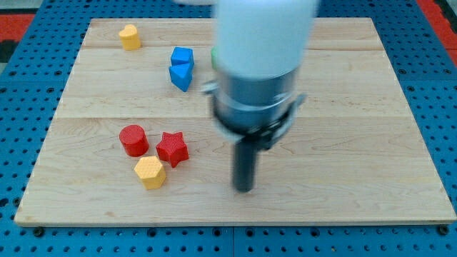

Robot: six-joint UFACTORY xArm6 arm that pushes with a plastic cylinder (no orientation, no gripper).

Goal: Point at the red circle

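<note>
Surface: wooden board (343, 86) on blue pegboard.
Red circle (133, 140): near board's left edge, beside red star (172, 148).
My tip (245, 188): gripperless rod, near bottom edge, right of the star.

Arm (264, 36): fat white cylinder up top, smooth, blurred at edges, no markings visible. Below it a grey metal collar (255, 96), wider band w/ a darker ring at its base. Thin dark wires or clips run along both sides of collar, sticking out a bit at left & right. Under collar a black bracket narrows to the rod (245, 164): straight, dark, round, matte. My tip (244, 189) is its blunt flat end. Screws can't be made out.
</note>
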